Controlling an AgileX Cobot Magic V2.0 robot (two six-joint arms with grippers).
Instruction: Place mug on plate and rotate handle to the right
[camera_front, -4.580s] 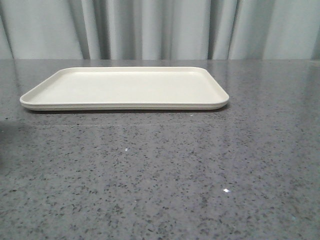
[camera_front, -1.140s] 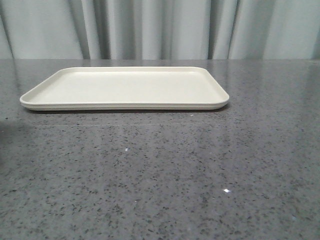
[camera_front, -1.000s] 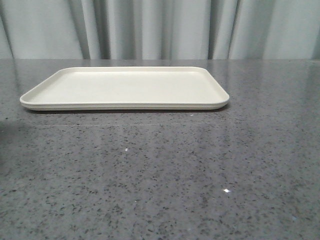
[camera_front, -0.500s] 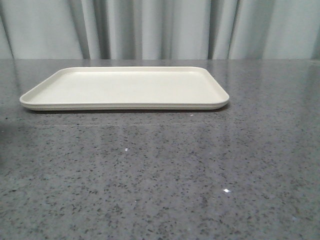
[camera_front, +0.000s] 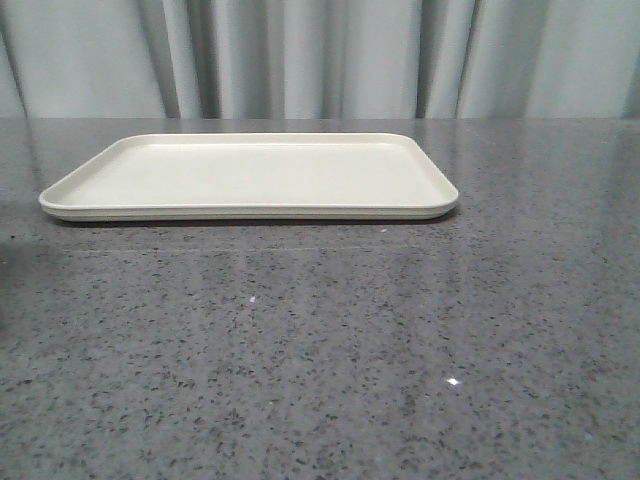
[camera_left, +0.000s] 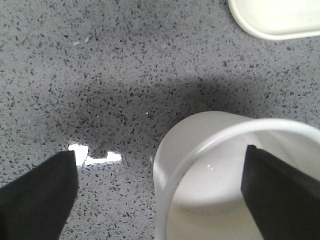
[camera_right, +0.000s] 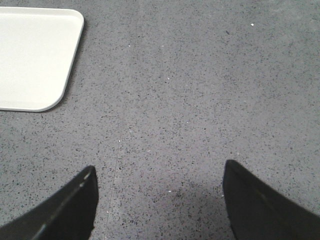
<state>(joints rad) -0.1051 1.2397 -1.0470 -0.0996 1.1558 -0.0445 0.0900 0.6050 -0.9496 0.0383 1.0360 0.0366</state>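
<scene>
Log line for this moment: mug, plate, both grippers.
mug: on table, off plate, one finger inside rim | plate: bare | left gripper: open, straddling mug wall | right gripper: open, over table

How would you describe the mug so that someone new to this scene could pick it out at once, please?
On the speckled grey table, near a corner of the cream plate, the left gripper hangs over a white round mug, one finger inside its rim. It is the only round, hollow thing here; the front view misses it.
</scene>
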